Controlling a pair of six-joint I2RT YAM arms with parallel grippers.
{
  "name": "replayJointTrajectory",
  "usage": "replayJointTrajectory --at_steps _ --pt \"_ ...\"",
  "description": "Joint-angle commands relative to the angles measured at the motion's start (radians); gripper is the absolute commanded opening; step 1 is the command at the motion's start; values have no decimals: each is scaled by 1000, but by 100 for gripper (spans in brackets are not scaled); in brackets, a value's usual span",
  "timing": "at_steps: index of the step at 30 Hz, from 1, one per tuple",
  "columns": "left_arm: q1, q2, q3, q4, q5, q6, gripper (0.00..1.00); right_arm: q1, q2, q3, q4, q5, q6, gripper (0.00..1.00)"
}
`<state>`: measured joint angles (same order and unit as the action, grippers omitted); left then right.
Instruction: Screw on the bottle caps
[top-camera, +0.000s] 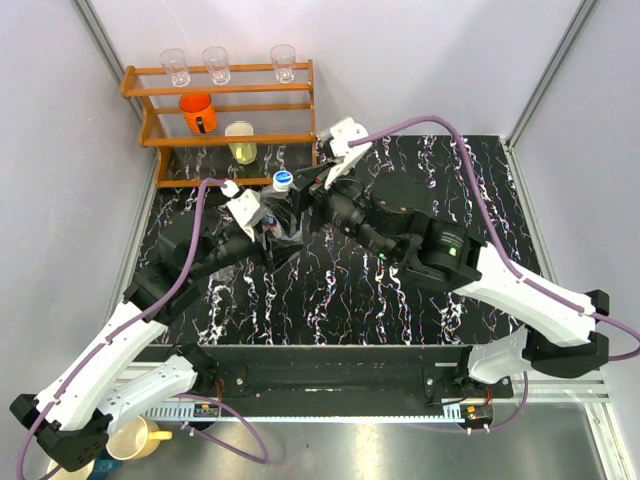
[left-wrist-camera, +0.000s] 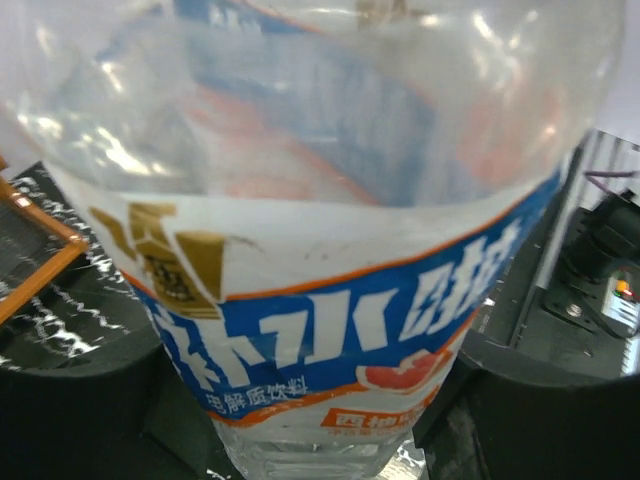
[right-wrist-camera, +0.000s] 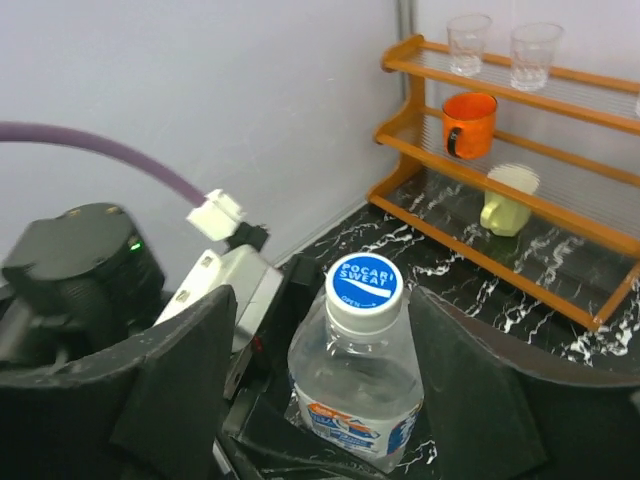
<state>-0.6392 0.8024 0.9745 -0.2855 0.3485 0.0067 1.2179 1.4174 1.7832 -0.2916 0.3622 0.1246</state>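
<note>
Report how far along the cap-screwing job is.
Done: one cap sits on the bottle neck, though how tight it is can't be judged. In hand: the left gripper clamps the bottle's body, and the right gripper is open around the cap, not touching it. Left: probably tightening. No second bottle is visible.

White arm shells (top-camera: 520, 290), black joints (top-camera: 400, 235), purple cables (right-wrist-camera: 100, 150).

bottle (right-wrist-camera: 355, 400): clear glossy plastic | cap (right-wrist-camera: 364, 283): smooth plastic | rack (top-camera: 280, 138): varnished wood | table (top-camera: 450, 170): glossy marbled
</note>
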Motion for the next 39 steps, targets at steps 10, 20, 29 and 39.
replayJointTrajectory --at_steps 10,20,29,39 --pt "6 21 1 201 1016 -166 19 -75 -316 -96 -38 -822 -71 86" --pt "-2 53 61 204 1231 -206 13 -167 -201 -41 -15 -1124 -3 83" --pt "-10 63 76 204 1259 -209 12 -181 -146 -45 97 -1198 55 78" --pt "-8 57 64 221 1202 -206 12 -189 -129 -120 273 -1244 162 71"
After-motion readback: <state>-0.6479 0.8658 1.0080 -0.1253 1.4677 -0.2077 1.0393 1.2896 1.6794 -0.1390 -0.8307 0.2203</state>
